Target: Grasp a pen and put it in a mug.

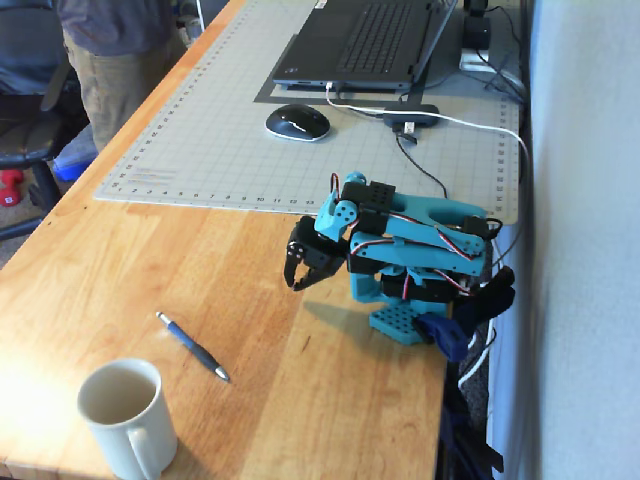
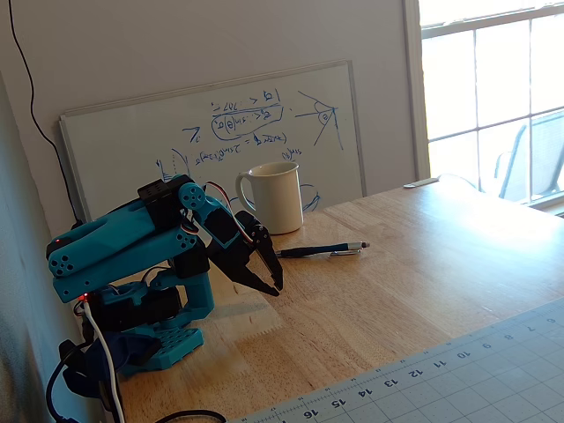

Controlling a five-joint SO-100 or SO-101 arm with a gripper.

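Observation:
The slim blue pen [image 1: 192,347] lies flat on the wooden table, silver tip toward the front right in a fixed view; it also shows in another fixed view [image 2: 322,250]. The cream-white mug [image 1: 125,415] stands upright just in front of the pen, near the table's front edge, and is empty; it also shows before the whiteboard [image 2: 275,196]. My gripper [image 1: 298,283] hangs tips-down above the bare wood, well right of the pen, on the folded teal arm. Its black jaws meet at the tips and hold nothing [image 2: 275,286].
A grey cutting mat [image 1: 210,130] carries a laptop [image 1: 365,40], a mouse [image 1: 297,122] and a cabled hub [image 1: 405,115]. The arm's base [image 1: 400,322] is at the table's right edge. A whiteboard [image 2: 159,132] leans on the wall. A person [image 1: 105,50] stands at far left.

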